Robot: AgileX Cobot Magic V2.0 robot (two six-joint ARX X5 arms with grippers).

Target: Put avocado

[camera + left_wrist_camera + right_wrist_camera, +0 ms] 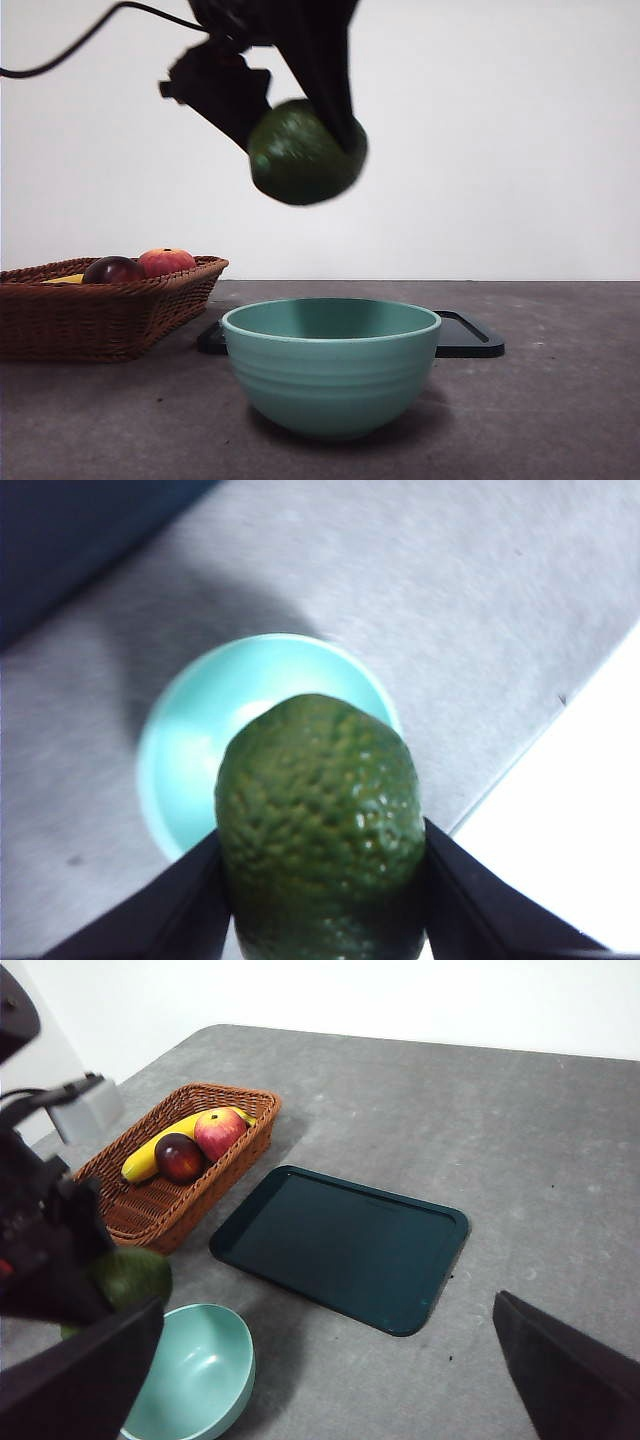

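1. Front view: the left gripper (305, 135), dark and large, comes down from the top edge with the small, rounded, dull dark-green avocado (305, 152) clamped between its jaws. The fruit hangs in the air well above the smooth teal ceramic bowl (331, 365), roughly over its left half. Behind the bowl lies a flat black rectangular tray (470, 338); to the side stands a brown woven wicker basket (100, 310) holding a dark maroon round fruit (112, 270) and a red-orange fruit (166, 261).

2. Left wrist view: both jaws press against the avocado's (320, 830) pebbled sides, and the bowl (190, 750) shows directly beyond it on the grey table (480, 600).

3. Right wrist view: the right gripper (330, 1360) waits with its jaws spread wide and holding nothing, facing the tray (340, 1245), with the basket (150, 1210) and its yellow banana (160, 1150) beyond.

4. Judgement: the carry is nearly done; the placing step is in hand. The next move calls for centring over the bowl, lowering close to its inside, then releasing gently so the fruit does not bounce out.
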